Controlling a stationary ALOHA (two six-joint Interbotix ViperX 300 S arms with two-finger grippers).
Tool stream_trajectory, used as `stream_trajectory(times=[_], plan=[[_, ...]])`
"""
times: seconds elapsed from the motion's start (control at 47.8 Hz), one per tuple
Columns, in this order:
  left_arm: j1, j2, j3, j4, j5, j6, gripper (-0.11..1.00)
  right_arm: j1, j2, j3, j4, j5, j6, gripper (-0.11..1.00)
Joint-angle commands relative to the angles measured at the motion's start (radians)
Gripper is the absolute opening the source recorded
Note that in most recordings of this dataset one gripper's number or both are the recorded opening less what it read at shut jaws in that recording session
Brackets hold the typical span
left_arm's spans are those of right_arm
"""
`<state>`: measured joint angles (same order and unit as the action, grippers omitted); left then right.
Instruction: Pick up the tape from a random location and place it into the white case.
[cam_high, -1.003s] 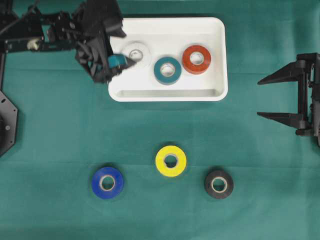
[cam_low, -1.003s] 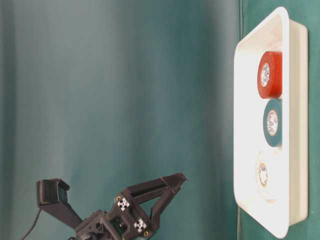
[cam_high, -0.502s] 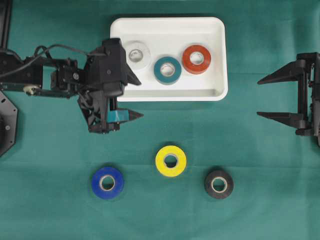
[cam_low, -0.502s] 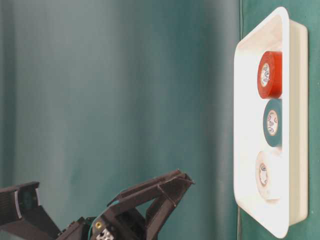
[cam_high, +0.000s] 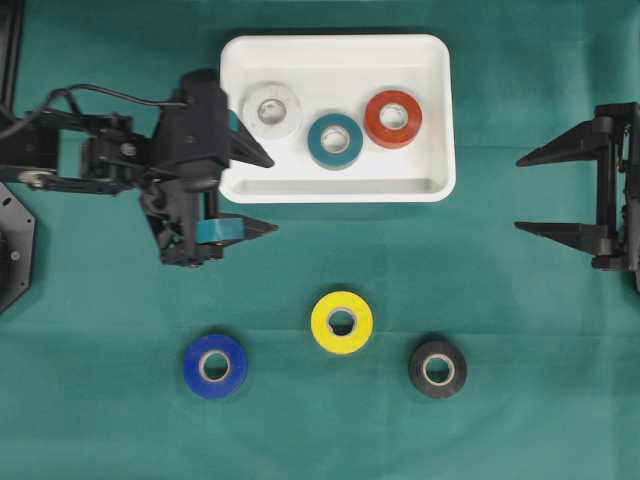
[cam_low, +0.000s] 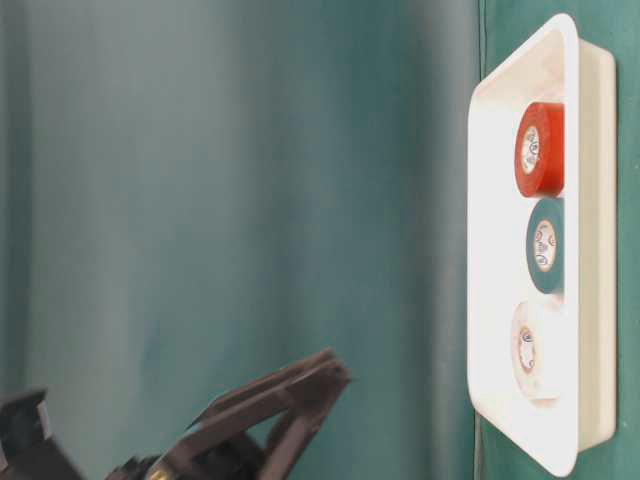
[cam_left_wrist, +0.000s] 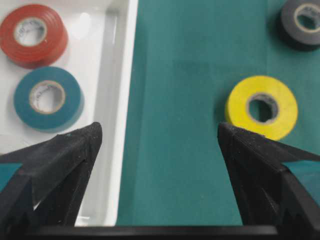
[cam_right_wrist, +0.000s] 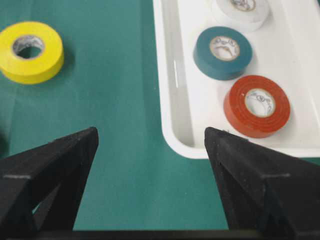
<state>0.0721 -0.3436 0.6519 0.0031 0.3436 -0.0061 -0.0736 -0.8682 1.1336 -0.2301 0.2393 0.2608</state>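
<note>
The white case (cam_high: 340, 190) stands at the back middle of the green cloth and holds a white tape roll (cam_high: 273, 108), a teal one (cam_high: 335, 140) and a red one (cam_high: 393, 118). Yellow tape (cam_high: 342, 321), blue tape (cam_high: 215, 365) and black tape (cam_high: 437, 368) lie flat on the cloth nearer the front. My left gripper (cam_high: 272, 195) is open and empty, straddling the case's front left corner. In the left wrist view the yellow tape (cam_left_wrist: 261, 106) lies ahead by one finger. My right gripper (cam_high: 520, 195) is open and empty at the right edge.
The case's raised rim (cam_left_wrist: 120, 125) runs between my left fingers. The left arm and its cable (cam_high: 90, 160) stretch in from the left edge. A black base (cam_high: 12, 250) sits at the far left. The three loose rolls stand well apart from one another.
My left gripper has come off the case's left end, moved toward the front and then slightly left, staying open and empty. The right arm and all the rolls are still.
</note>
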Motion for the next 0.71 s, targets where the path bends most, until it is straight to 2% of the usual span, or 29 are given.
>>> stream_trajectory(times=[0.0, 0.69], plan=[[-0.003, -0.058, 0.008, 0.0, -0.006, -0.002, 0.96, -0.002, -0.003, -0.028, -0.002, 0.003, 0.002, 0.85], [-0.023, -0.42, 0.232, -0.002, -0.026, -0.003, 0.96, -0.002, -0.031, -0.037, -0.002, 0.008, -0.002, 0.85]])
